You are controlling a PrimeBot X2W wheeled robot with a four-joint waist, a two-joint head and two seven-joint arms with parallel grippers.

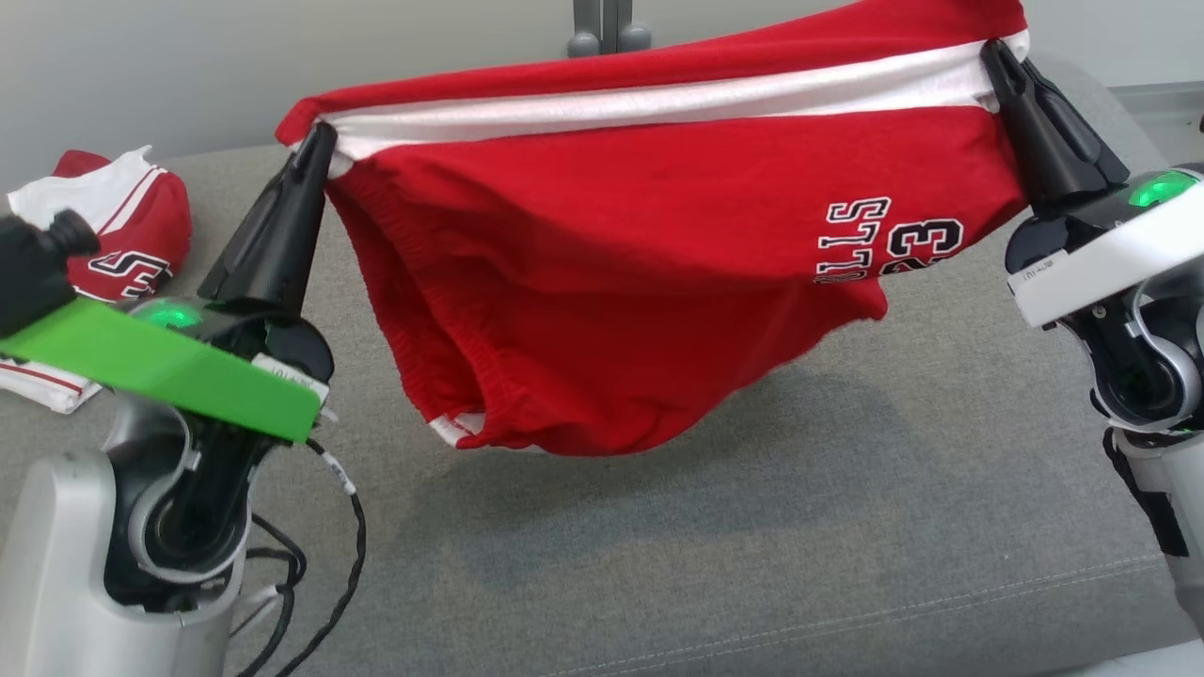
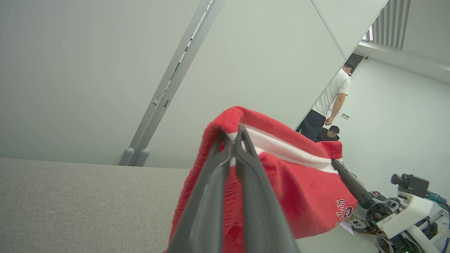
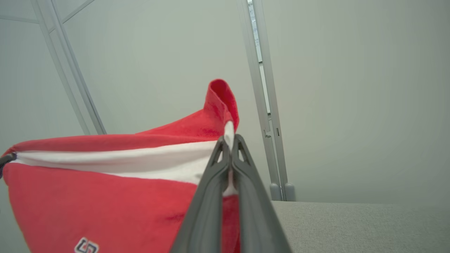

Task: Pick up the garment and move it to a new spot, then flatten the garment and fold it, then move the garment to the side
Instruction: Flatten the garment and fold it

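The garment [image 1: 602,244] is a pair of red shorts with a white band and black-and-white lettering, hanging stretched in the air above the grey couch [image 1: 847,527]. My left gripper [image 1: 320,150] is shut on its left top corner, and my right gripper [image 1: 995,58] is shut on its right top corner. The lower part sags in a bunch between them, clear of the cushion. In the left wrist view the left gripper [image 2: 233,135] pinches the red and white edge of the garment [image 2: 302,189]. The right gripper [image 3: 228,140] clamps the white band of the garment [image 3: 105,182].
A second red and white garment [image 1: 103,244] lies crumpled at the couch's far left, behind a green-marked part of my left arm [image 1: 169,367]. A pale wall with a grey post [image 1: 609,23] stands behind the couch. Two people [image 2: 330,105] are far off near a doorway.
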